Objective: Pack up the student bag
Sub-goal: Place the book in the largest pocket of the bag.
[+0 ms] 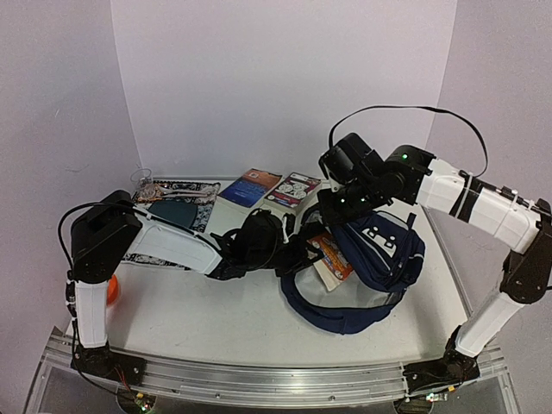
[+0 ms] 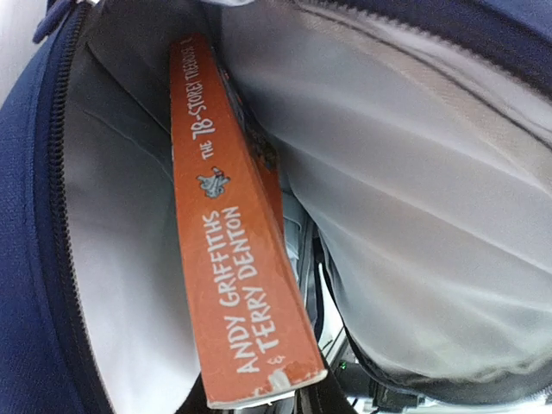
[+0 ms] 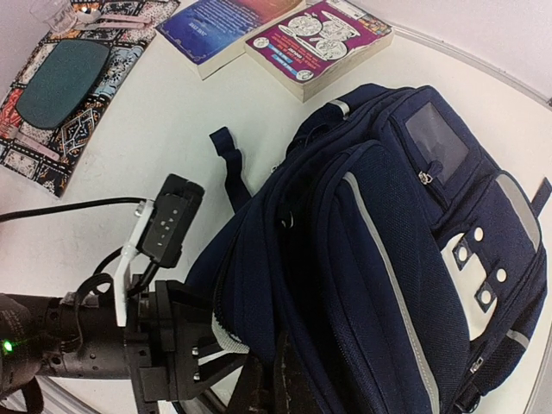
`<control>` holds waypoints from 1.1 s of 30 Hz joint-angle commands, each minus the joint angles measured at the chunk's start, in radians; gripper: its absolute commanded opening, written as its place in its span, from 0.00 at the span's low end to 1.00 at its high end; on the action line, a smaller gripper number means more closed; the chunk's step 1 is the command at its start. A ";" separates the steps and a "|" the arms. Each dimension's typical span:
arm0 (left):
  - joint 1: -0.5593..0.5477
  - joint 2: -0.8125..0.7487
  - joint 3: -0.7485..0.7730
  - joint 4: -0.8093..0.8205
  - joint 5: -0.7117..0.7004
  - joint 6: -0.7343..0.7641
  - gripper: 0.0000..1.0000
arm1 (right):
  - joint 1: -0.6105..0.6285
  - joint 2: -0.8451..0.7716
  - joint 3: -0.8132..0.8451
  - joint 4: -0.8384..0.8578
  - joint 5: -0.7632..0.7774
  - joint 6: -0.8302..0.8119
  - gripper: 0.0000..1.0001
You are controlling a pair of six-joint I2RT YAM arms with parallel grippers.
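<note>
Orange book [image 2: 233, 259] inside student bag [image 3: 388, 259] (grey lining [image 2: 414, 190] only at left wrist); left gripper [image 1: 300, 248]: grasp hidden; right gripper [image 3: 269, 388] clamps bag

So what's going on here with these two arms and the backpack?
They are packing the bag. The left gripper holds an orange book partway inside the open main compartment, with its near end sticking out. The right gripper is at the bag's top edge and seems to be keeping the mouth open, though its grip is hard to see. A blue book and a purple book lie on the table behind the bag.
</note>
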 commanded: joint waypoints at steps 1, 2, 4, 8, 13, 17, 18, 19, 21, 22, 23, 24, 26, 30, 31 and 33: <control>-0.007 0.033 0.100 0.033 0.008 -0.090 0.06 | -0.009 -0.040 0.017 0.044 0.035 0.016 0.00; -0.007 0.037 0.106 0.043 0.000 -0.111 0.04 | -0.009 -0.041 0.015 0.047 0.029 0.019 0.00; -0.007 0.041 0.108 0.098 -0.019 -0.155 0.00 | -0.009 -0.045 0.013 0.058 0.010 0.025 0.00; -0.007 0.058 0.140 0.158 -0.047 -0.193 0.00 | -0.008 -0.049 0.026 0.082 -0.049 0.033 0.00; -0.003 0.051 0.113 0.215 -0.085 -0.223 0.00 | 0.000 -0.053 0.062 0.097 -0.143 0.075 0.00; 0.007 -0.001 0.022 0.233 -0.131 -0.217 0.00 | 0.023 -0.058 0.082 0.097 -0.214 0.146 0.00; 0.012 -0.014 0.004 0.238 -0.139 -0.216 0.00 | 0.032 -0.058 0.085 0.098 -0.229 0.163 0.00; 0.014 -0.023 -0.019 0.243 -0.154 -0.214 0.00 | 0.038 -0.056 0.092 0.099 -0.245 0.173 0.00; 0.022 -0.044 -0.060 0.294 -0.155 -0.219 0.00 | 0.054 -0.056 0.109 0.099 -0.263 0.183 0.00; 0.025 -0.057 -0.090 0.336 -0.157 -0.222 0.00 | 0.060 -0.057 0.117 0.099 -0.266 0.185 0.00; 0.025 -0.075 -0.121 0.385 -0.164 -0.217 0.00 | 0.063 -0.063 0.121 0.099 -0.265 0.186 0.00; 0.026 -0.093 -0.143 0.427 -0.169 -0.206 0.00 | 0.064 -0.071 0.121 0.099 -0.260 0.186 0.00; 0.026 -0.123 -0.171 0.465 -0.177 -0.170 0.00 | 0.064 -0.086 0.119 0.099 -0.239 0.189 0.00; 0.025 -0.148 -0.208 0.541 -0.195 -0.148 0.00 | 0.065 -0.096 0.112 0.100 -0.227 0.195 0.00; 0.026 -0.144 -0.207 0.550 -0.211 -0.149 0.00 | 0.064 -0.091 0.110 0.103 -0.231 0.197 0.00; 0.025 -0.114 -0.189 0.552 -0.213 -0.167 0.00 | 0.064 -0.084 0.104 0.116 -0.243 0.204 0.00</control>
